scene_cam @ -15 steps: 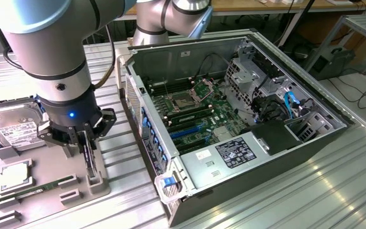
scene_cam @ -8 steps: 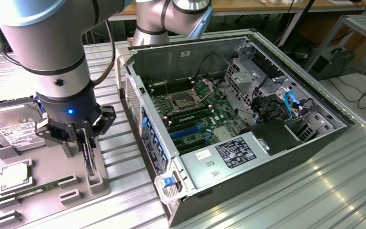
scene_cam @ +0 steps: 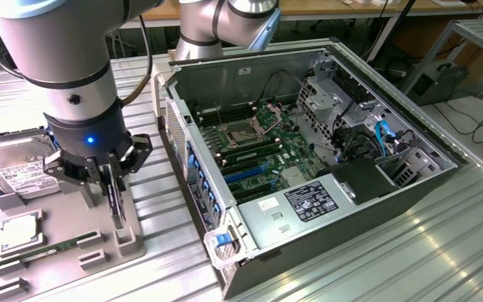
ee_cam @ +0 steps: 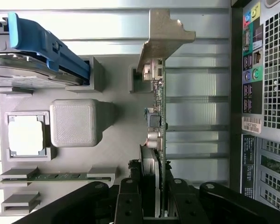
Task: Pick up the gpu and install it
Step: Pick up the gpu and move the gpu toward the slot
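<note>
Grey moulded tray (scene_cam: pixel 65 217) directly under pincer (scene_cam: pixel 111 189). Pincer clenched on gpu (scene_cam: pixel 117 211): card upright on its long edge between the fingers (ee_cam: pixel 128 200), one finger against each face. Silver bracket (ee_cam: pixel 167 35) at the card end farthest from pincer. Lower edge lifted clear of its tray holder. Elsewhere on tray, all apart from pincer and card: hard drive (scene_cam: pixel 19 167), processor (scene_cam: pixel 19 228), green memory stick (scene_cam: pixel 53 246). Open computer case (scene_cam: pixel 309 157) just beside pincer, on the exterior view's right.
</note>
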Robot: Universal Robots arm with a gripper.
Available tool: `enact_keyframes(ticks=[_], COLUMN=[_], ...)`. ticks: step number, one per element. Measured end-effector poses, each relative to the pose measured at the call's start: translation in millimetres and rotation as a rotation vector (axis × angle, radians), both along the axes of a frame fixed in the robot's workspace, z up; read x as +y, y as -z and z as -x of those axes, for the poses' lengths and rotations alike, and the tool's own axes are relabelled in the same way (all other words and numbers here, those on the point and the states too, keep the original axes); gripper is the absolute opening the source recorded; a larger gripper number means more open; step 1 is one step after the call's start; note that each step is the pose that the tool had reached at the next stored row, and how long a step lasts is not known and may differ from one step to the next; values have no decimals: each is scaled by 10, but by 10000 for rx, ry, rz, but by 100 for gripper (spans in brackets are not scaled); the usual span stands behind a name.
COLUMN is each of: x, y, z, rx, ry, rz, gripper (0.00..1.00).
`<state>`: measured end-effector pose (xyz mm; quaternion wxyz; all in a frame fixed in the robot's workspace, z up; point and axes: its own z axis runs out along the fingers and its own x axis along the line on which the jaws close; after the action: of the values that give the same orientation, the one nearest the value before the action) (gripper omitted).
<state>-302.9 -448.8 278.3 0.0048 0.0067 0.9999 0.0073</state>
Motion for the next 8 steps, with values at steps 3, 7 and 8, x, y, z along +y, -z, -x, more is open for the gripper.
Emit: enact_keyframes(ticks=[3, 7, 8], x=[0, 0, 0], y=[-32, -80, -104], z=[0, 0, 0], rx=[0, 0, 0], ry=[0, 0, -1], rz=[0, 0, 0], gripper=[27, 27, 27])
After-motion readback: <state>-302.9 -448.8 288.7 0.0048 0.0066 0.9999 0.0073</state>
